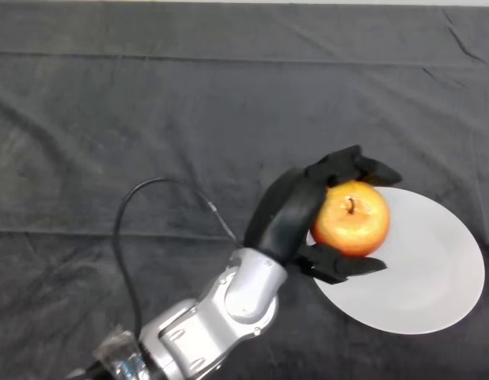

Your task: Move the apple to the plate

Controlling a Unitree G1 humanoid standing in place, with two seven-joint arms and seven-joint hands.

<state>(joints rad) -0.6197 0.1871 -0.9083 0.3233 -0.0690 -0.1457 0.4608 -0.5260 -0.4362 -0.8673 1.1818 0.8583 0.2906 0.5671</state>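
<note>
Dark cloth (149,119) covers table; white plate (426,277) at right. Left hand (296,214) curled round apple (351,218), stem up, over plate's left edge. Risk: release this near rim lets apple roll onto cloth; withdrawing fingers may drag it

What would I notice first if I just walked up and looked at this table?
Probably the bright red-and-yellow apple, stem up, over the left edge of the white plate at the right of the dark cloth. Next, the black left hand wrapped around it, fingers curled above and below, on a silver-grey arm coming from the lower left.
</note>
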